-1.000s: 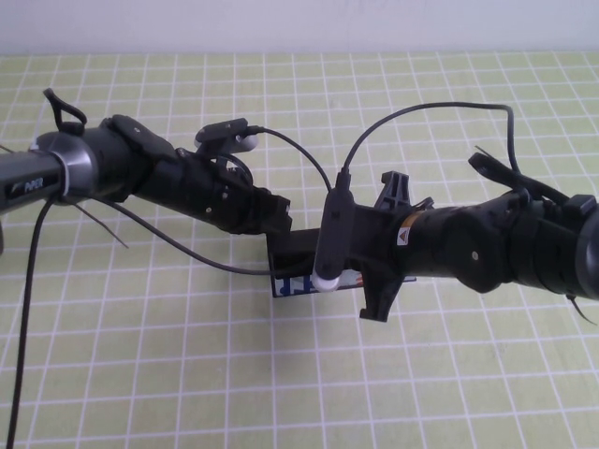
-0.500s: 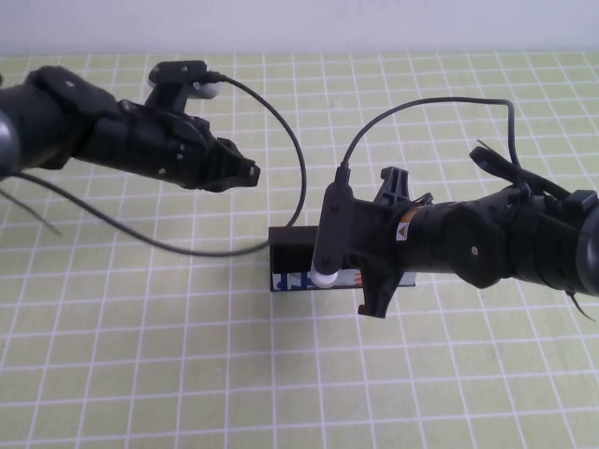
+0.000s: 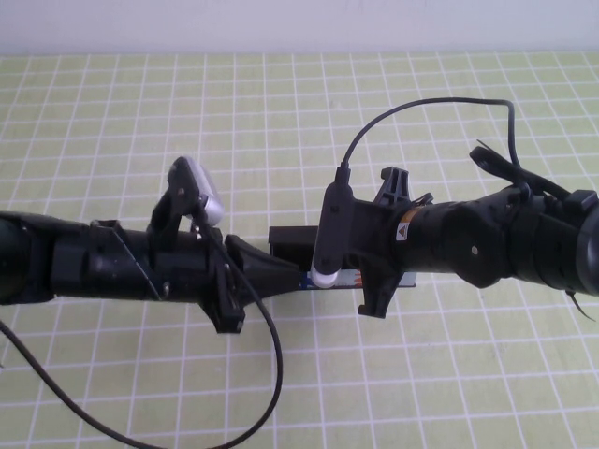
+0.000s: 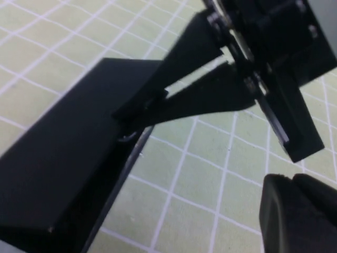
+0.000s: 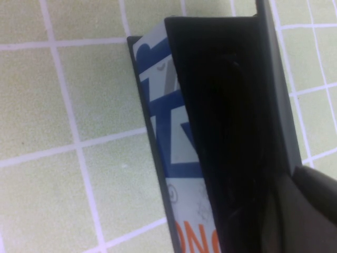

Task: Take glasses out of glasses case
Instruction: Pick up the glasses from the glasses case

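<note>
The glasses case (image 3: pixel 292 245) is a small black box at the table's middle, its white side with blue and orange print (image 5: pixel 168 147) facing the near edge. In the right wrist view its inside (image 5: pixel 226 132) is open and dark, and I cannot make out the glasses there. My right gripper (image 3: pixel 360 267) is over the case's right part, one finger (image 5: pixel 316 211) against its long wall, pinching it. My left gripper (image 3: pixel 292 271) is raised at the case's left front corner, its fingers (image 4: pixel 300 211) together and empty. The case also shows in the left wrist view (image 4: pixel 73 158).
A green mat with a white grid (image 3: pixel 421 374) covers the table. Black cables loop from both wrist cameras, one (image 3: pixel 271 355) trailing over the near left of the mat. A pale wall (image 3: pixel 299 23) runs along the far edge.
My left arm has swung from the far left up and to the front, its gripper now pointing at the case's left end. The right arm and the case have not moved.
</note>
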